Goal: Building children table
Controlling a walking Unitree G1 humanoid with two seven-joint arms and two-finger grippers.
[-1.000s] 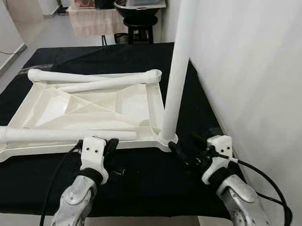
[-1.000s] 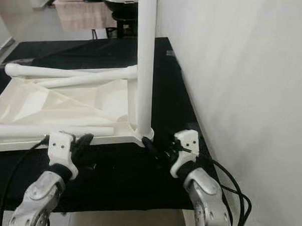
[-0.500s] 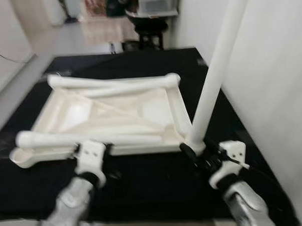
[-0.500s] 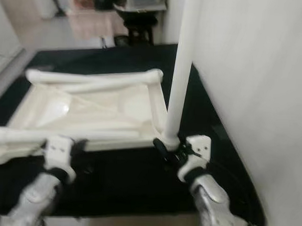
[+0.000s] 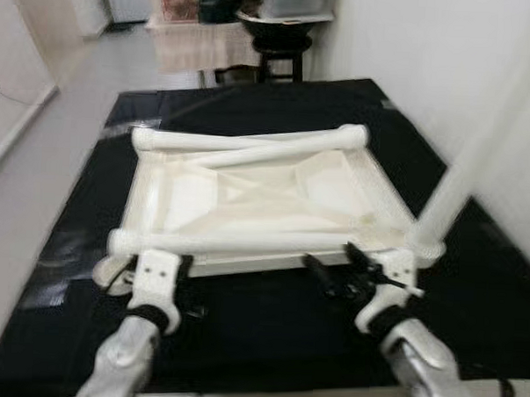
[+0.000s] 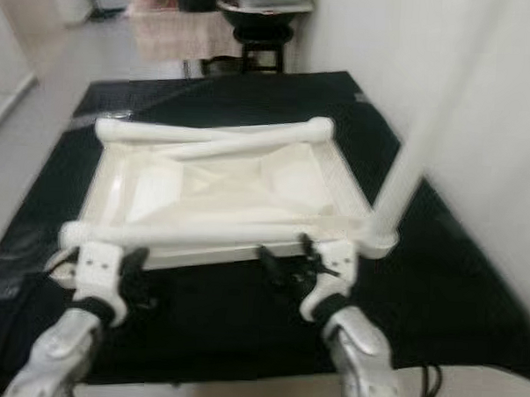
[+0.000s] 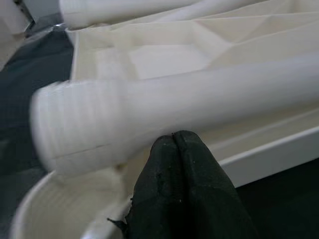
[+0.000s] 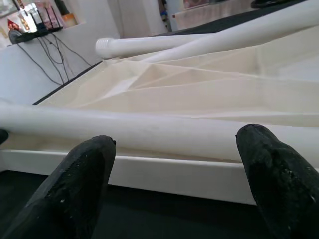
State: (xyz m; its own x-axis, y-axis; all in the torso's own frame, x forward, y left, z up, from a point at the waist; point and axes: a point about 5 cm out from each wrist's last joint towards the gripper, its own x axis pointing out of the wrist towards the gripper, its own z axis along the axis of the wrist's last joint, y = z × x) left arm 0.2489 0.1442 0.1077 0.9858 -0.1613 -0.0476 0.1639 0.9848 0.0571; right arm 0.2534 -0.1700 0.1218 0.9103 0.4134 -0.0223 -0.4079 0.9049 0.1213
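1. The upturned table top (image 5: 248, 193) lies on the black cloth (image 5: 268, 330), mid-frame. It now sits more central than a second ago, which is the whole robot shifting left.
2. One leg (image 5: 464, 172) stands in the corner socket at right, blurred. It looks more tilted than before, though that may be only the changed view.
3. A loose leg (image 5: 237, 244) lies across the near rim; two more rest at the far edge.
4. The right gripper (image 5: 332, 270) has moved from the standing leg's base to the loose leg, fingers (image 8: 82, 172) spread wide.
5. The left gripper (image 7: 174, 144), fingers pressed together, touches the leg's threaded end.
6. The next leg's pickup seems imminent.
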